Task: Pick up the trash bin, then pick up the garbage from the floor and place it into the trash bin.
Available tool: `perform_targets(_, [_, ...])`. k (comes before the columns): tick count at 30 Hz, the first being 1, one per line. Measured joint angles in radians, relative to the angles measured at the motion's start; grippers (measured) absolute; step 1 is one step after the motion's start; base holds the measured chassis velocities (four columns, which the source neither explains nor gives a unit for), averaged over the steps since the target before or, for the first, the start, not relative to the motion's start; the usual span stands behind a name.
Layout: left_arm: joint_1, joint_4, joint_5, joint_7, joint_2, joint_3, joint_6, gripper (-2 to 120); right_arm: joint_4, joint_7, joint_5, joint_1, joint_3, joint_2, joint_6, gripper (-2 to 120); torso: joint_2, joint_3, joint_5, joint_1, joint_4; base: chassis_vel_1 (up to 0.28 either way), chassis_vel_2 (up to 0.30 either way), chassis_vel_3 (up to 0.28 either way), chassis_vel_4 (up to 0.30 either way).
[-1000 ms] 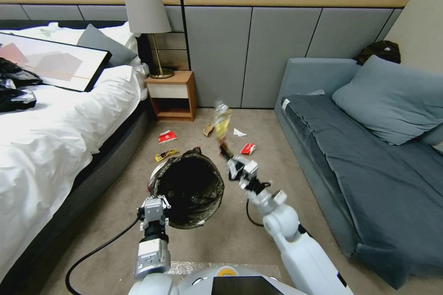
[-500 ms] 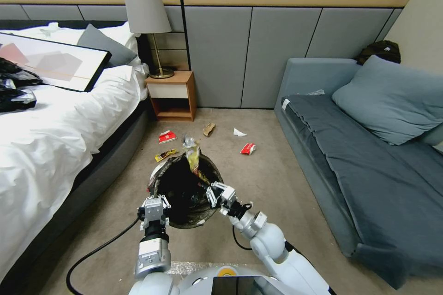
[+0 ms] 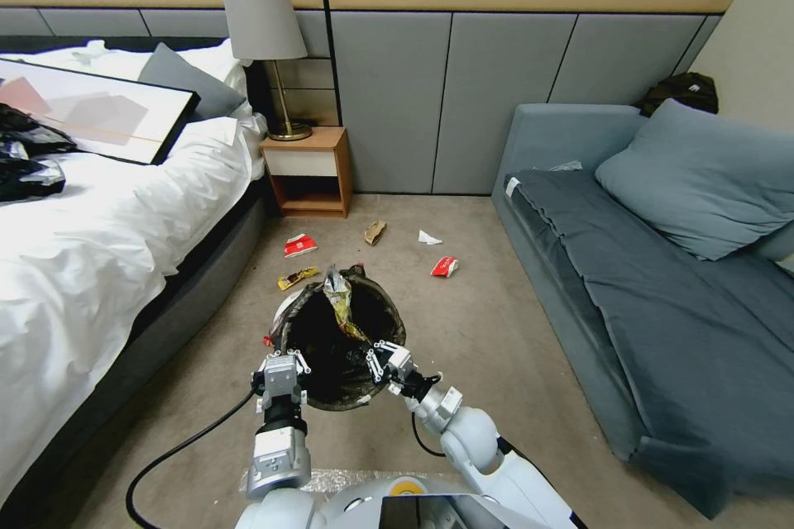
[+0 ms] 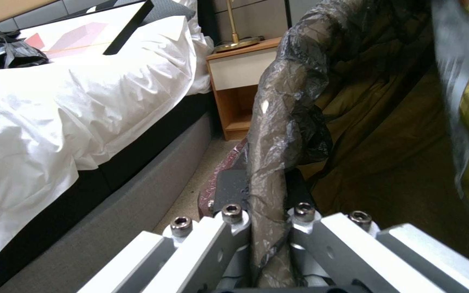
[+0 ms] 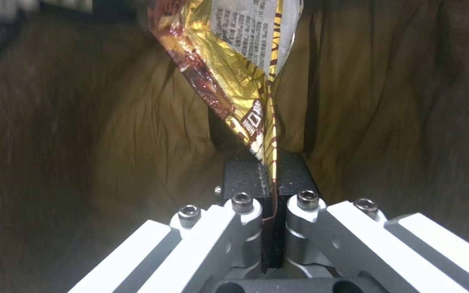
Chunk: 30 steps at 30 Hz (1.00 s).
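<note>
Two grippers work at the bin [image 3: 343,339], which hangs above the carpet [image 3: 463,347] in front of the robot, its black liner [image 4: 278,134] folded over the rim. The left gripper [image 3: 281,372] is clamped on the near-left part of that rim: in the left wrist view its pads are pressed together on the liner-wrapped edge, which runs straight up and away from the fingertips, with the bin's dark inside on one side of them and the bed [image 4: 55,118] and nightstand [image 4: 240,81] on the other. The right gripper [image 3: 382,359] sits at the near-right part of the rim, just across the opening from the left one, reaching into the bin's mouth. Its pads are closed on the bottom corner of a gold wrapper [image 5: 234,77], which stands up from the fingertips inside the bin, with the liner's brownish walls around it; in the head view the wrapper [image 3: 339,302] rises over the opening toward the far rim. Beyond the bin, well apart from both grippers, more garbage lies on the carpet: a yellow wrapper [image 3: 298,277] just past the far-left rim, a red packet [image 3: 300,245] behind it, a brown scrap [image 3: 375,232], a white scrap [image 3: 428,238] and a second red packet [image 3: 445,266] toward the sofa [image 3: 662,322].
</note>
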Motion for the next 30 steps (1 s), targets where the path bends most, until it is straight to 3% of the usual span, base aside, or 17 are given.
perform_targets(3, [0.0,0.0,0.0,0.0,0.0,0.0,0.0,0,-0.004,0.002,-0.015,-0.002,0.001,0.0,0.0,0,0.0,0.0,0.0,0.0,0.0,0.0,0.0,0.0,0.0])
perform_targets(5, [0.0,0.0,0.0,0.0,0.0,0.0,0.0,0,-0.004,0.009,-0.019,-0.004,-0.001,0.0,-0.001,11,0.0,0.0,0.0,0.0,0.0,0.0,0.0,0.0,0.0])
perform_targets(10, [0.0,0.0,0.0,0.0,0.001,0.0,0.0,0,0.003,0.011,-0.019,-0.006,-0.002,-0.001,-0.002,23,0.0,0.0,0.0,0.0,0.0,0.0,0.0,0.0,0.0])
perform_targets(13, [-0.001,0.0,0.0,0.0,0.002,0.0,-0.001,0,0.012,0.012,-0.02,-0.013,-0.002,-0.003,-0.002,40,0.0,0.0,0.0,0.0,0.0,0.0,0.0,0.0,0.0])
perform_targets(30, [-0.005,0.002,-0.003,0.001,0.008,0.0,0.002,0,0.1,0.005,-0.032,-0.075,0.038,-0.034,0.005,98,0.0,0.0,0.0,0.0,0.0,0.0,0.0,0.0,0.0])
